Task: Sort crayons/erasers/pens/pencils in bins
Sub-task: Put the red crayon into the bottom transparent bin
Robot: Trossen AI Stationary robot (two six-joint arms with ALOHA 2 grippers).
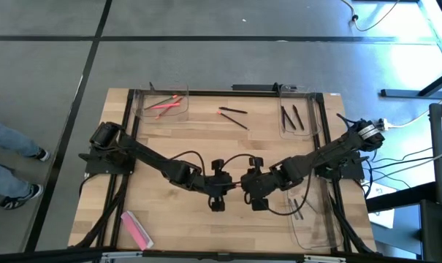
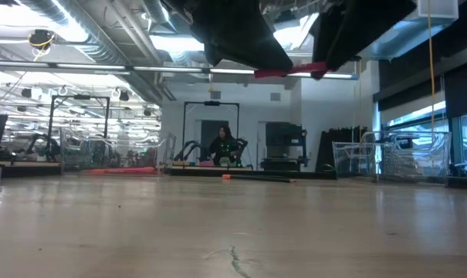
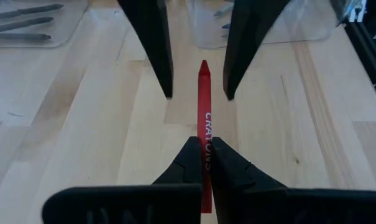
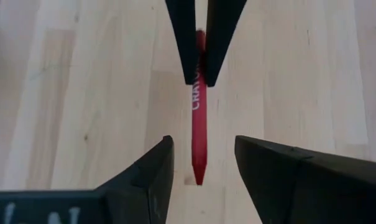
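High view: both dark arms meet at the middle of the pale plank counter. Clear rounded plastic bins sit at the far left, far right and near right corners; a wide flat pink bar lies near the front left edge.

Left wrist view: the left pincer is pressed together on a thin red crayon printed with white letters.

Right wrist view: the right pincer stands spread, straddling the crayon's tip without touching it.
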